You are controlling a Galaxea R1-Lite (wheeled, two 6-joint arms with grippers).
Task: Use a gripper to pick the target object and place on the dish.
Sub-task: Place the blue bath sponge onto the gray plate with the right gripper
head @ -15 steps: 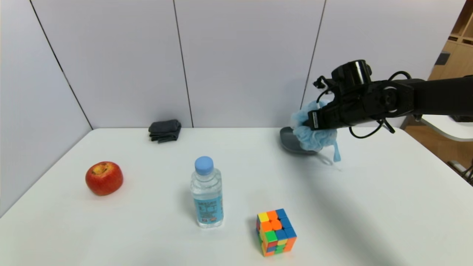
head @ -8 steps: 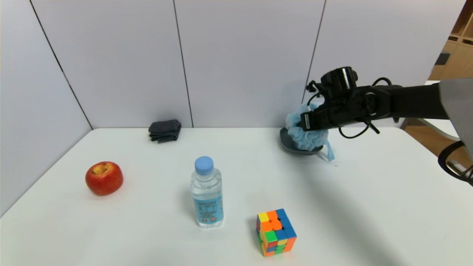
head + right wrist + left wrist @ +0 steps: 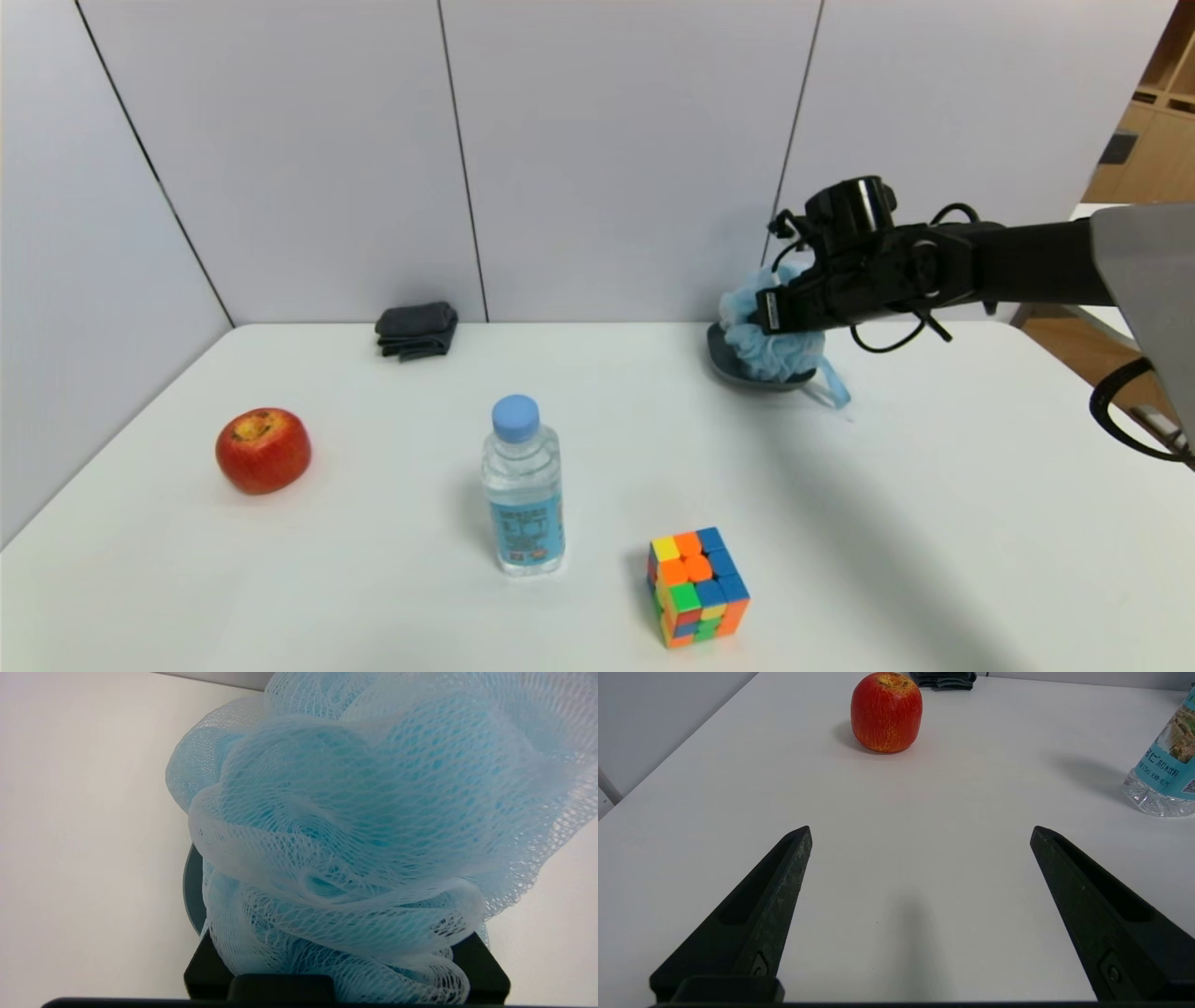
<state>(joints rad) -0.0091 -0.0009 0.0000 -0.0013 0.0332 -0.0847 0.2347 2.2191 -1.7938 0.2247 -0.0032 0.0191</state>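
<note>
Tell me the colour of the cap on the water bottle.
Light blue. The bottle cap shows best in the head view, atop the clear water bottle.

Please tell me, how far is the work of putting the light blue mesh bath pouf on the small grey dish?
Picking looks done: the right gripper is opening around the fluffy light blue mesh bath pouf. In hand: the pouf sits at the small shallow grey dish, ribbon trailing on the table. Left: open fully and withdraw. The left gripper is parked open near the red apple.

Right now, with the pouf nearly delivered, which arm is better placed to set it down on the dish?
The right. The right gripper is opening around the bath pouf, directly over the grey dish. The left gripper is open and empty, facing the apple across the table.
</note>
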